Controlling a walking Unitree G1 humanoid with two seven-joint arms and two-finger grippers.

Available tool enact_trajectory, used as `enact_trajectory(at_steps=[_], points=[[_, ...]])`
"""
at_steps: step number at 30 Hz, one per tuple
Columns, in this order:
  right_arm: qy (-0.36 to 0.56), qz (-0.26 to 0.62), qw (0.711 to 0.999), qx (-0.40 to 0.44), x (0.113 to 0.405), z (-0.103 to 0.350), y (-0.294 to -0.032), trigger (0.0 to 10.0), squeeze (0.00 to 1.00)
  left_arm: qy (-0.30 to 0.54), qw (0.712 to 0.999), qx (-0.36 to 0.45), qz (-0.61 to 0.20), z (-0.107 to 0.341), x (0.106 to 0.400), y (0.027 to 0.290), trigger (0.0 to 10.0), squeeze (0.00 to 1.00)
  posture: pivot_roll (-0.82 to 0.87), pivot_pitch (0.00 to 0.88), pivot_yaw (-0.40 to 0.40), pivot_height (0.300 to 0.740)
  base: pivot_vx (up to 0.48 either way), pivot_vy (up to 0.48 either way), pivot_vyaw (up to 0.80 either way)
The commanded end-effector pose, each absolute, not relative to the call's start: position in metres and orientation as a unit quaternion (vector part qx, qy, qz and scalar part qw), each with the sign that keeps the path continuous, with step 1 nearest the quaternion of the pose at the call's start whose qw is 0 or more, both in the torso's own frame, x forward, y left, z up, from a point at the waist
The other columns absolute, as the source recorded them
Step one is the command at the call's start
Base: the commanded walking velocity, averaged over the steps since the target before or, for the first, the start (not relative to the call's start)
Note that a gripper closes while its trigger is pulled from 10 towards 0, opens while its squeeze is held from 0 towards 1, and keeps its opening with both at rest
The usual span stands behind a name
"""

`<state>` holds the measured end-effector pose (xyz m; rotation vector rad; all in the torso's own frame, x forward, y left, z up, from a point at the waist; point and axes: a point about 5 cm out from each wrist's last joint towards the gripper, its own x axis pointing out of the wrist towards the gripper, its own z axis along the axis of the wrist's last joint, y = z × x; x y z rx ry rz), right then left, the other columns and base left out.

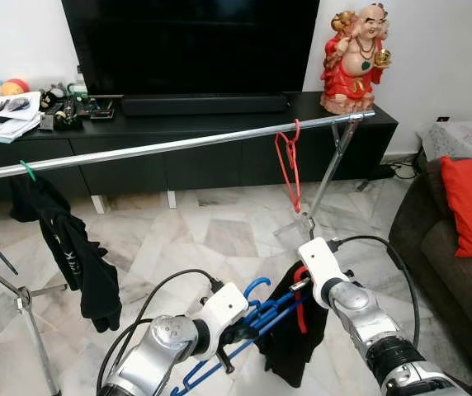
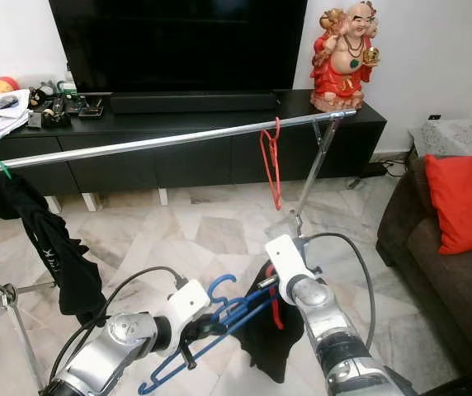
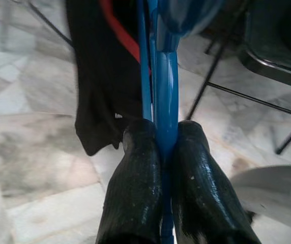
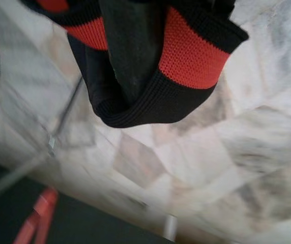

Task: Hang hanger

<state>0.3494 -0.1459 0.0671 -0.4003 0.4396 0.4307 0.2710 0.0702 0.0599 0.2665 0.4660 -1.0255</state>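
Below rail (image 1: pixel 178 146): blue hanger (image 1: pixel 257 318), thin plastic, clamped between left fingers (image 3: pixel 135 193).

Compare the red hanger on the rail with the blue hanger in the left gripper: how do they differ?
1. The red hanger hangs hooked on the metal rail; the blue hanger is off it, pinched by the left gripper.
2. Red hangs upright; blue lies tilted, hook up.
3. Red is bare; blue sits against a black garment with red trim.
Both are thin hooked hangers.

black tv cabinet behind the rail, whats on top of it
On the long black tv cabinet: a large dark television, a red laughing figurine, papers and clutter. The television hides whatever lies behind it.
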Motion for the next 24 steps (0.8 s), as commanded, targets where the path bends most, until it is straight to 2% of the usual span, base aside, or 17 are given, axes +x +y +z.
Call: enact_trajectory(at_steps=[1,8,13,17,21,24], points=[[0.181,0.241,0.931,-0.205,0.353,0.08,-0.136,10.0,0.0,0.211,0.82,0.122,-0.518,0.064,0.265,0.06,10.0,0.0,-0.02,0.0,-0.059,0.74,0.0,0.0,0.0],[0.157,0.266,0.941,-0.14,0.355,0.098,-0.125,10.0,0.0,0.22,0.835,0.14,-0.484,0.058,0.273,0.065,10.0,0.0,-0.02,0.0,-0.061,0.74,0.0,0.0,0.0],[0.164,0.254,0.944,-0.132,0.351,0.098,-0.127,10.0,0.0,0.213,0.861,0.147,-0.438,0.058,0.282,0.067,10.0,0.0,-0.03,0.0,-0.061,0.74,0.0,0.0,0.0],[0.176,0.153,0.964,-0.125,0.354,0.092,-0.15,10.0,0.0,0.209,0.898,0.148,-0.358,0.059,0.297,0.075,10.0,0.0,-0.03,0.0,-0.061,0.74,0.0,0.0,0.0],[0.194,0.11,0.96,-0.168,0.353,0.087,-0.169,10.0,0.0,0.21,0.895,0.149,-0.365,0.06,0.297,0.078,10.0,0.0,-0.02,0.0,-0.06,0.74,0.0,0.0,0.0],[0.194,0.131,0.961,-0.149,0.351,0.089,-0.164,10.0,0.0,0.211,0.894,0.156,-0.364,0.058,0.297,0.079,10.0,0.0,-0.03,0.0,-0.061,0.74,0.0,0.0,0.0]])
